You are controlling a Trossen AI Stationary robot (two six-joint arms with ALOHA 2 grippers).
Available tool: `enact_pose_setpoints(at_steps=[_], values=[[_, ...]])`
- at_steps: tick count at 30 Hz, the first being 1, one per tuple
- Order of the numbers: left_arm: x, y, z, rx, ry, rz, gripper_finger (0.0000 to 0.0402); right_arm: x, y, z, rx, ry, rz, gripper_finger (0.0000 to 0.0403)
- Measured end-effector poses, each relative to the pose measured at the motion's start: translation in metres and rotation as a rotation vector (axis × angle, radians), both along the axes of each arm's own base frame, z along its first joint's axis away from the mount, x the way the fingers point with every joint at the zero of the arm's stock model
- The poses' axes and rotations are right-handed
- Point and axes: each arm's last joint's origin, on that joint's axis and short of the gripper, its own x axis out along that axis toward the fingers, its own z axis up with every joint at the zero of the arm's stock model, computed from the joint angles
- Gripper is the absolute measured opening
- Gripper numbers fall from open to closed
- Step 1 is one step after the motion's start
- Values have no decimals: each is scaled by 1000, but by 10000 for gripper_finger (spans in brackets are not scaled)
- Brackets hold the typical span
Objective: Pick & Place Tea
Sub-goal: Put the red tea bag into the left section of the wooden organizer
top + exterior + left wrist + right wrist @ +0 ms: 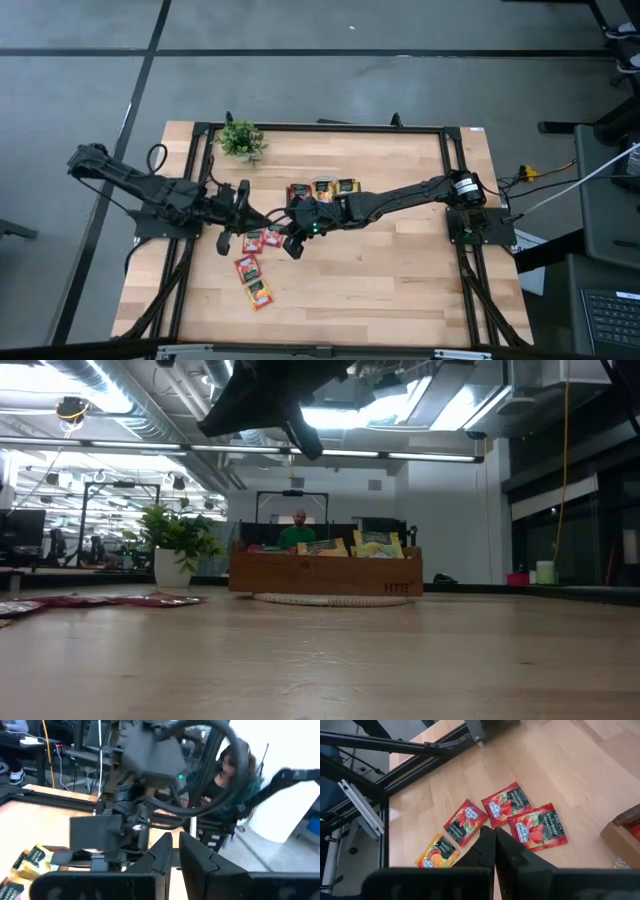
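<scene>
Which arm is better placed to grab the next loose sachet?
Right, probably. The right end effector hangs directly above the loose tea sachets, fingers together, with its wrist camera looking down on them at a slant. The left end effector sits beside the group and points past it.

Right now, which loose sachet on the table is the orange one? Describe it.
Start at the wooden tray mid-table, then find the loose sachets near the front-left. The orange sachet lies nearest the front edge; its neighbours are red, it is orange-yellow.
</scene>
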Motion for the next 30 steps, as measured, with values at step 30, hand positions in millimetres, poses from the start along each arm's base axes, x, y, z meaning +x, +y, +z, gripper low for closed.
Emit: enact_pose_setpoints(at_steps=[30], values=[[-41,21,-93,-50,174,122,28,15,-42,-49,-110,137,45,5]])
